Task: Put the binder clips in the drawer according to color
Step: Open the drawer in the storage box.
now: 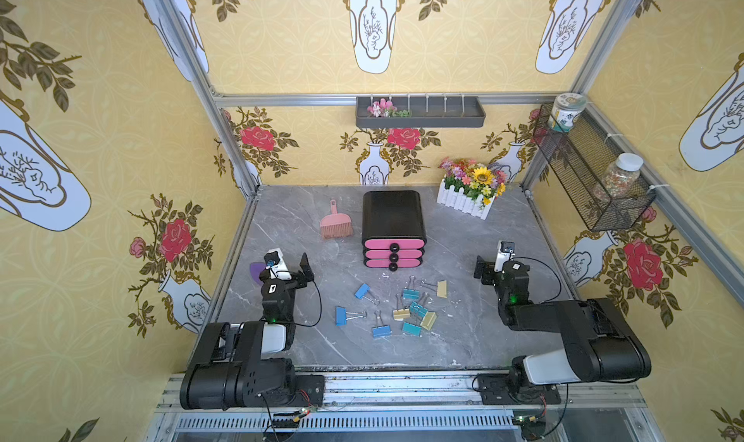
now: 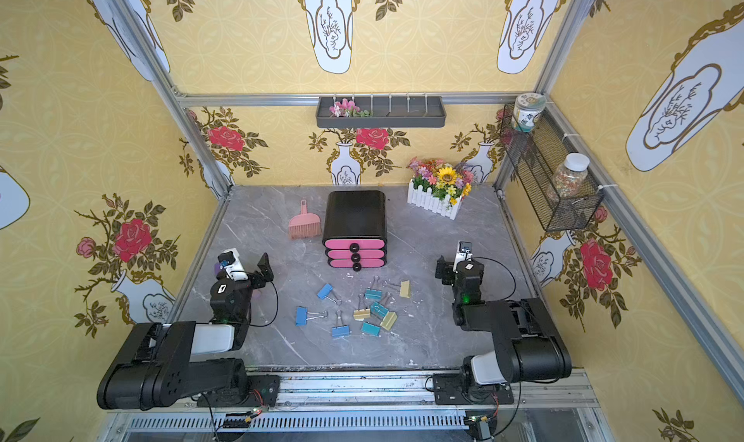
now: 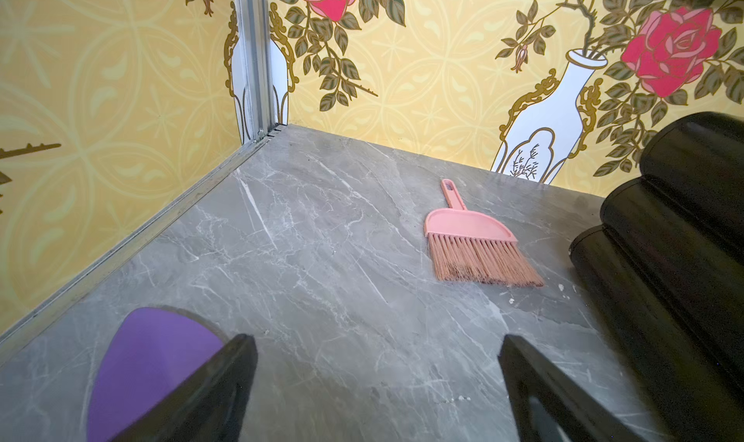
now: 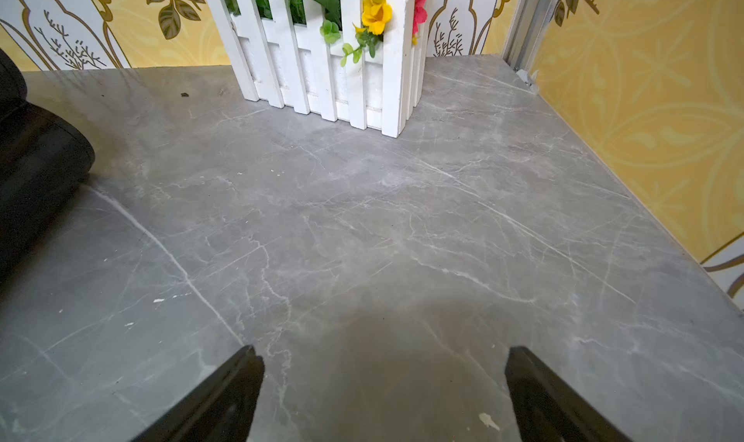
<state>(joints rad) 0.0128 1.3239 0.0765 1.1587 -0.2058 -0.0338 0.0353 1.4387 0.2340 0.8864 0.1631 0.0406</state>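
Binder clips [image 1: 418, 310] loose on worktop [image 1: 475, 331], before shut drawer unit [image 1: 393, 214]. Left fingers [image 3: 233, 373], right fingers [image 4: 237, 379]: spread wide, empty.

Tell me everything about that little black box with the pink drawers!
The drawer box looks like smooth black plastic with rounded corners. It has three pink drawer fronts stacked, each with a round black knob. All are shut. It stands upright on the grey marble table, toward the back, fronts facing the robot. Nothing touches it: the pink brush lies beside it, the binder clips in front, apart.
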